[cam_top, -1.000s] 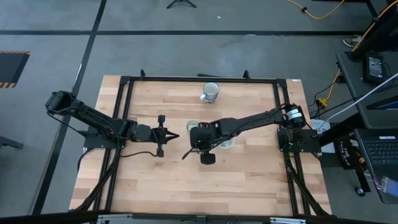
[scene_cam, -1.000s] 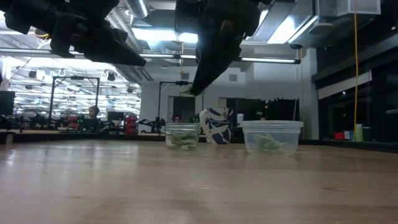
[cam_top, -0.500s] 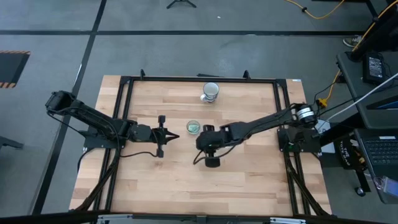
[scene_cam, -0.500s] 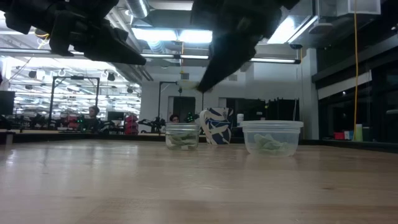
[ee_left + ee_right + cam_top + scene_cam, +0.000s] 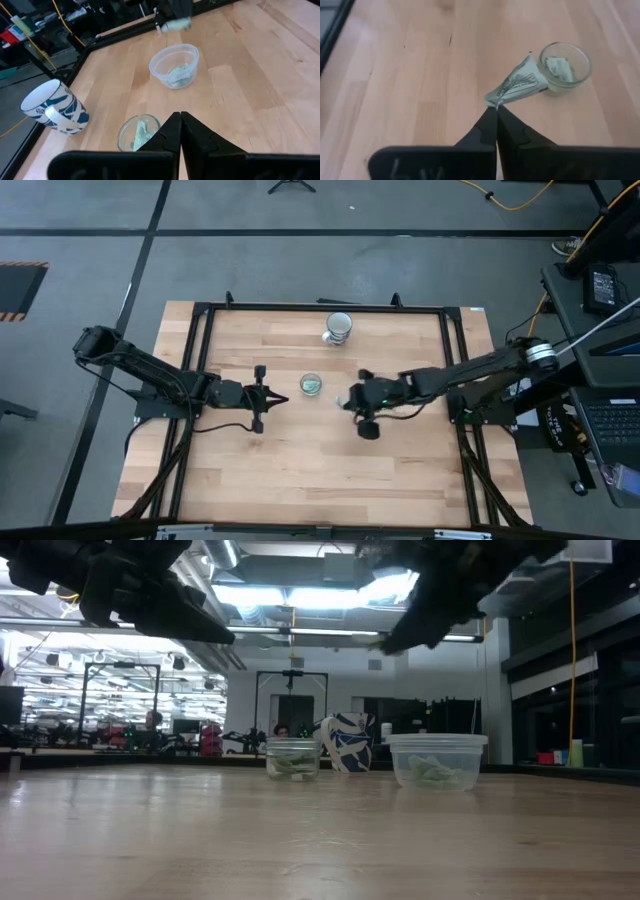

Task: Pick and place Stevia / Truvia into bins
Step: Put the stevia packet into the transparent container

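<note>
My right gripper (image 5: 496, 107) is shut on one light green and white Stevia packet (image 5: 518, 85), above the table between the two bins. The left wrist view shows that packet (image 5: 175, 25) in the air beyond the white plastic cup (image 5: 174, 65), which holds several packets. The narrow clear glass (image 5: 311, 385) stands on its base left of my right gripper and has packets inside (image 5: 557, 66). My left gripper (image 5: 180, 116) is shut on nothing and hovers left of the glass (image 5: 138, 132). My right gripper pinches the packet by one corner (image 5: 493, 102) between its two fingertips. The fingers come from the table's right, slanting down toward the left. The packet sticks out past the tips, lifted clear of the table.
A white mug with blue markings (image 5: 339, 327) stands near the table's far edge, behind the bins (image 5: 345, 743). A black frame rail (image 5: 320, 307) runs around the table. Bare wood lies toward the near edge (image 5: 320, 470).
My right gripper has moved up and toward the table's right, from near and left of the plastic cup to the stretch between the two bins, staying shut. My left arm has kept still.
</note>
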